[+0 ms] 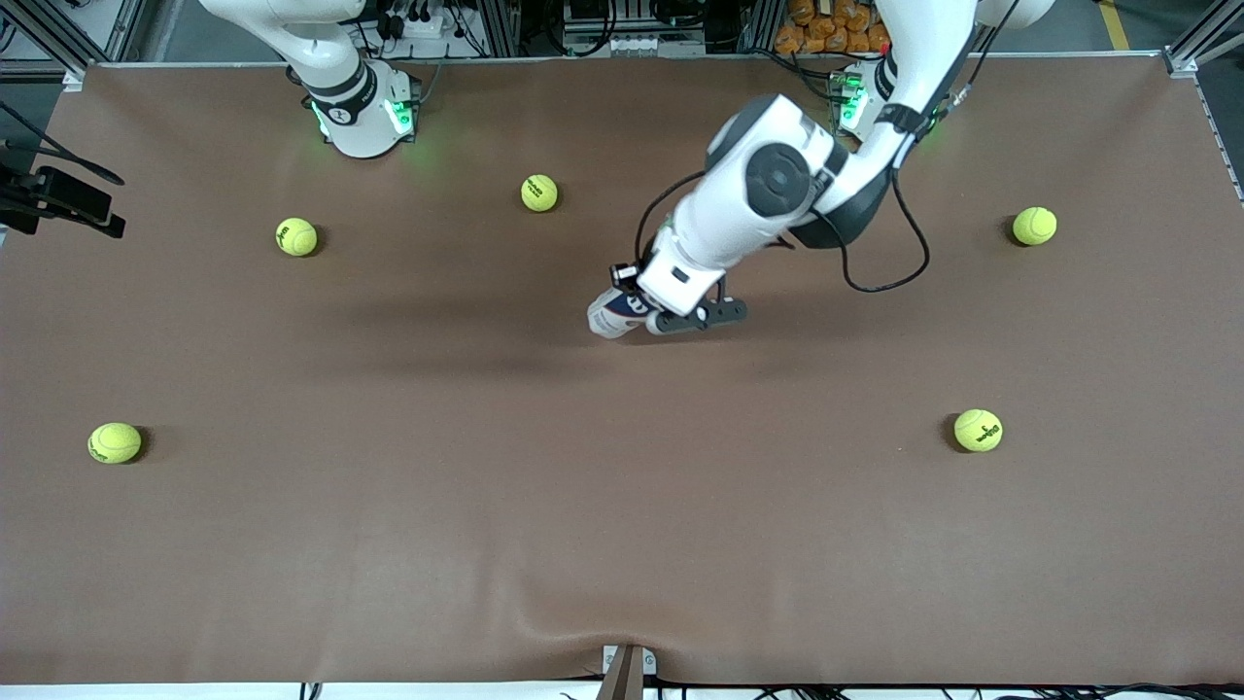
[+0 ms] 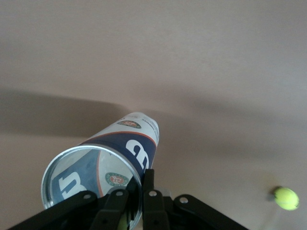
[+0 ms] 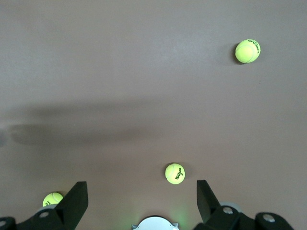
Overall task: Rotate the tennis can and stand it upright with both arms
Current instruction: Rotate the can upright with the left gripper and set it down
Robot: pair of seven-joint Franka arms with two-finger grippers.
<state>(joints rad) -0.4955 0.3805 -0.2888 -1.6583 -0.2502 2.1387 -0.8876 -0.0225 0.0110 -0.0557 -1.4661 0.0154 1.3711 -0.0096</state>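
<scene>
The left tool [image 1: 680, 316] hung over the middle of the desk [image 1: 486, 506], its fingers [image 2: 151, 199] closed on the tennis can [image 1: 614, 313]. The left arm [image 1: 768, 194] reached down to it from its base at the top of the front view. In the left wrist view the two black fingers pinched the rim at the can's open end, and the can [image 2: 124, 148] slanted away from the tool toward the desk, its navy band with white lettering facing up and its white closed end pointing down. From the front view I could not tell whether that lower end touched the desk or hung just above it.

The right tool [image 3: 141, 203] was held high above the desk near its own arm's base [image 1: 360, 117], and the right arm waited there. Its fingers stood wide apart with nothing between them.

Five tennis balls lay scattered on the brown desk, all well apart from the can. One ball [image 1: 539, 192] lay farther from the front camera than the can, between the two bases. Another [image 1: 296, 236] lay toward the right arm's end, and a third [image 1: 115, 442] sat nearer the camera at that same end. Two more, [image 1: 1034, 226] and [image 1: 978, 430], lay toward the left arm's end.
</scene>
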